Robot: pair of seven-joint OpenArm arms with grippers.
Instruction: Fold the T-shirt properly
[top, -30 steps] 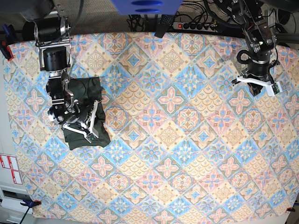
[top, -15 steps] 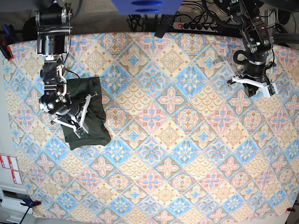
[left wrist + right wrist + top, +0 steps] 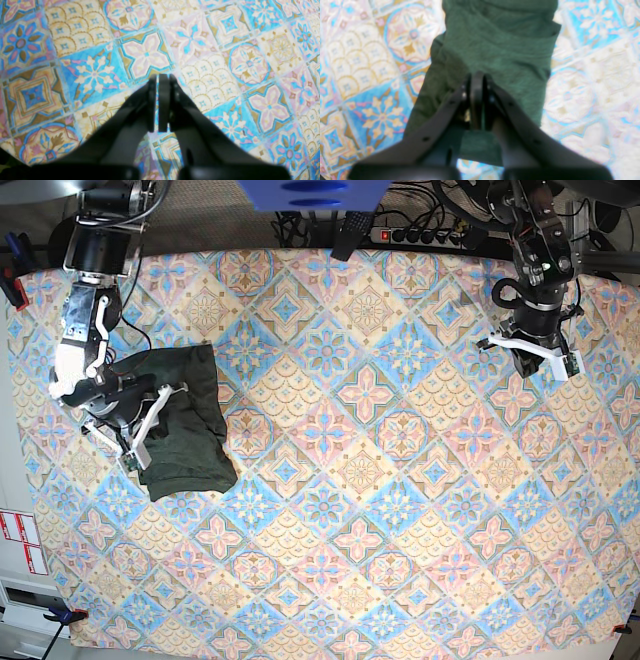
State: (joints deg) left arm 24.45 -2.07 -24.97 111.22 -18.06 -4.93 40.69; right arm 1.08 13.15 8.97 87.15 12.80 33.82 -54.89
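Folded into a compact bundle near the left edge of the patterned tablecloth (image 3: pixel 400 510), the T-shirt (image 3: pixel 190 425), long axis running from far side toward near side, directly beneath the right gripper (image 3: pixel 140 435) and far nearer to it than to the other arm. Jaws of the right gripper pressed together above the green knit, gripping no fabric as far as the wrist view shows. Well apart near the far right corner, the left gripper (image 3: pixel 530 352), jaws likewise closed and empty over bare cloth
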